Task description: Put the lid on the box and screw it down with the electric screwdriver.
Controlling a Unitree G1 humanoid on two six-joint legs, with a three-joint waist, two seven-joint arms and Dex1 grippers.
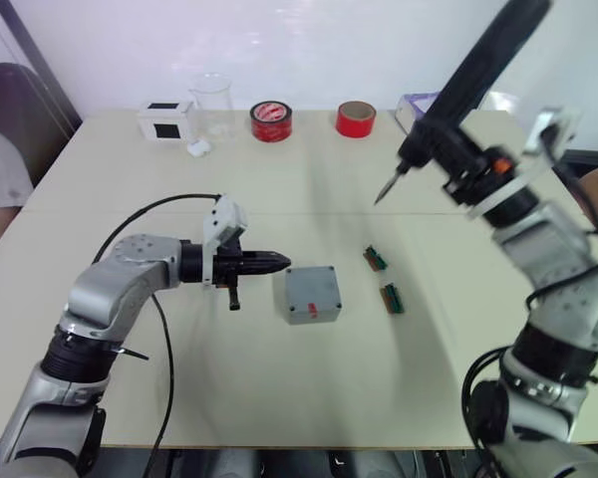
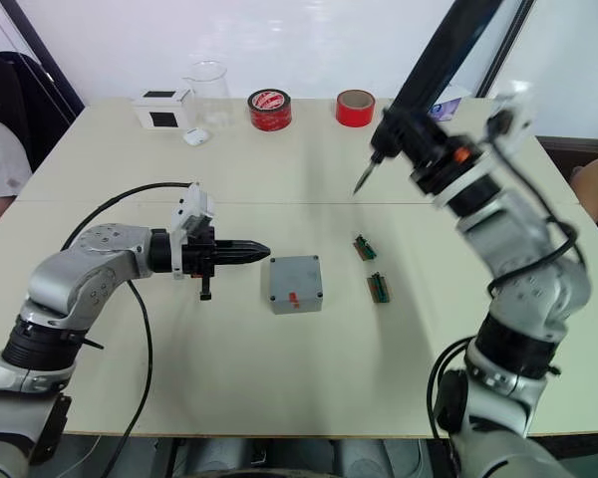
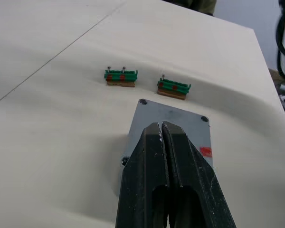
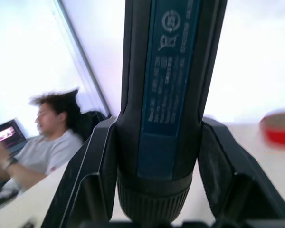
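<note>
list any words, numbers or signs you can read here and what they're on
No text here can be quoted.
Electric screwdriver: round symbols and small print on its blue panel, too blurred to read.
Red tape roll: white print, too small to read.
Lid: a red mark, no letters.

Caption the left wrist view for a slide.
Shut left gripper poised beside the lid on the box, two green terminal blocks beyond.

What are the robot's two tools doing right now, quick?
Left tool: closed, holding nothing, pointing at the grey box with its lid on.
Right tool: closed around the electric screwdriver, held up over the table.
</note>
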